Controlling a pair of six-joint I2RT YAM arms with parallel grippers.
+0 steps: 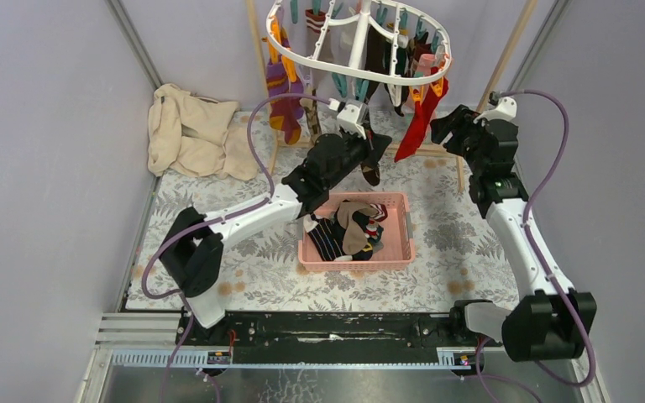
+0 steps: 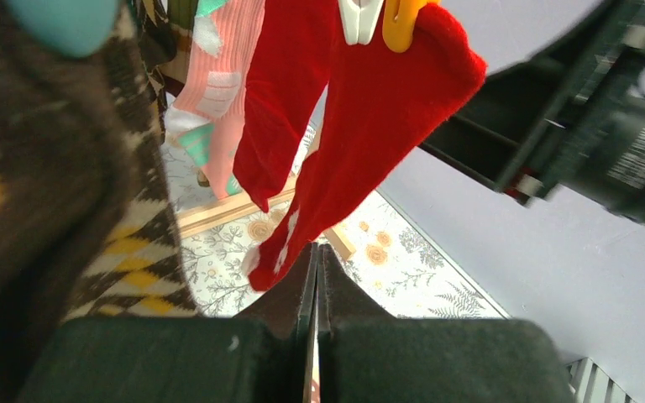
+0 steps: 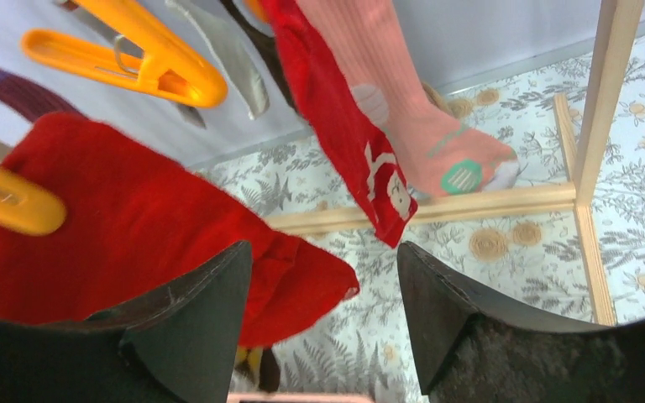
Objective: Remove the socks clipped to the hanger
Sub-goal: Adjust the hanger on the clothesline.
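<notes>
The white oval hanger [image 1: 302, 57] hangs at the top with several socks clipped to its rim: a purple striped one [image 1: 284, 91], dark ones, and a red sock [image 1: 420, 117]. My left gripper [image 1: 378, 147] is just below the rim. In the left wrist view it [image 2: 317, 248] is shut with nothing seen between the jaws. It points at the red sock [image 2: 361, 126], which hangs from an orange clip [image 2: 403, 21]; a brown argyle sock [image 2: 50, 168] is close on its left. My right gripper [image 1: 447, 126] is open [image 3: 323, 260], with the red sock [image 3: 134, 201] against its left finger.
A pink basket [image 1: 403, 252] holding several loose socks sits below the hanger. A beige cloth [image 1: 193, 130] lies at the back left. Wooden frame poles [image 1: 512, 42] and a floor bar [image 3: 470, 201] stand behind. My right arm [image 2: 588, 126] is close to the left gripper.
</notes>
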